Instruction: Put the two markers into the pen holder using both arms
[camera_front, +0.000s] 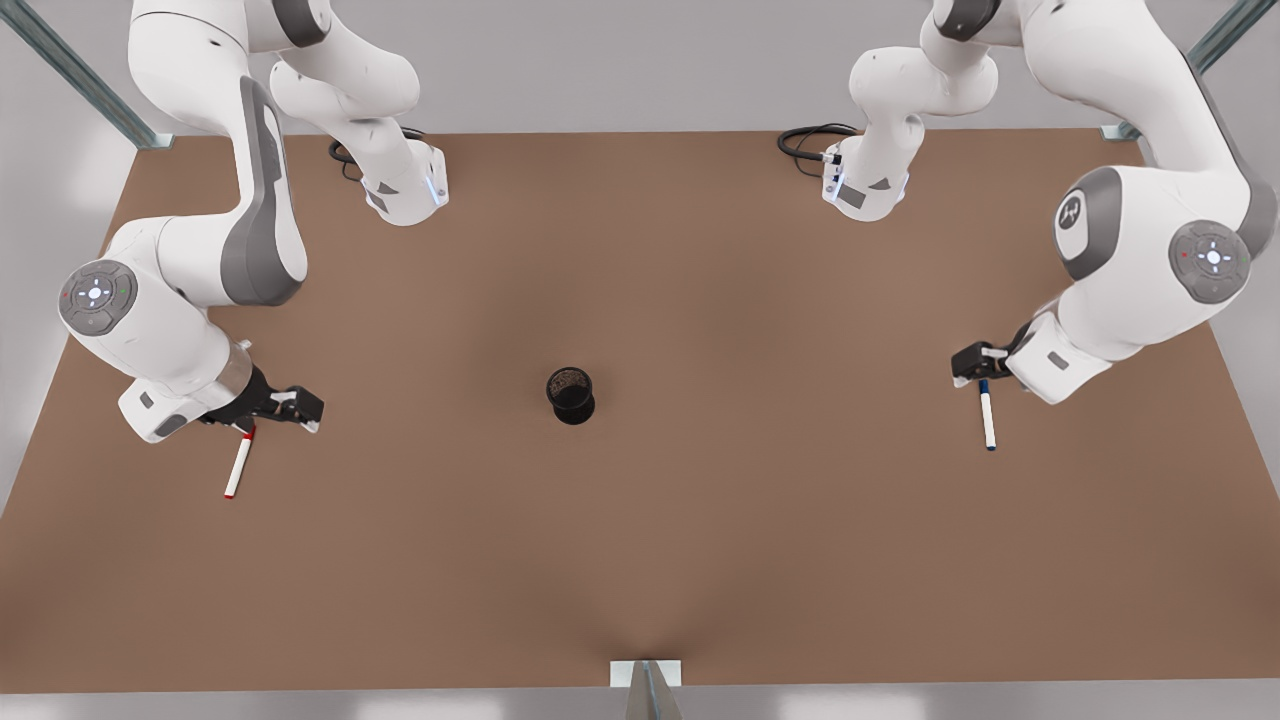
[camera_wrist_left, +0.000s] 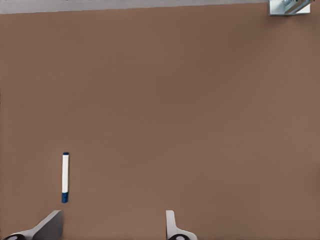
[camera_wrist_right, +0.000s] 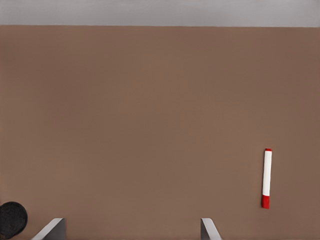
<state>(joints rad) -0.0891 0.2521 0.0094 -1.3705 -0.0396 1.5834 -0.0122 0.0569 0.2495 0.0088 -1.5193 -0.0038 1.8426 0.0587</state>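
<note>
1. Tabletop (camera_front: 640, 560): the brown surface runs widest at the near edge, where a metal bracket (camera_front: 645, 676) sits. I see bare room on every side of the work items.
2. Right gripper (camera_front: 296, 407): low over the table at the front view's left. In its wrist view the fingers (camera_wrist_right: 52, 228) stand apart with nothing between them, and the red marker (camera_wrist_right: 267, 178) lies flat outside them.
3. Left gripper (camera_front: 972, 366): low at the front view's right. Its fingers (camera_wrist_left: 50, 225) are likewise apart and empty, and the blue marker (camera_wrist_left: 65, 177) lies flat, off to one side of the gap.
4. Pen holder (camera_front: 571, 395): upright at table centre, well apart from both markers and holding neither.
5. Step in hand, as I judge it: approach before grasp. Neither marker is lifted.
6. Next move: I would shift each gripper sideways until its marker sits between the fingers, then descend and close.
7. Clearance: both paths to the holder look unobstructed, but they meet at the rim, so I would stagger the arms.
</note>
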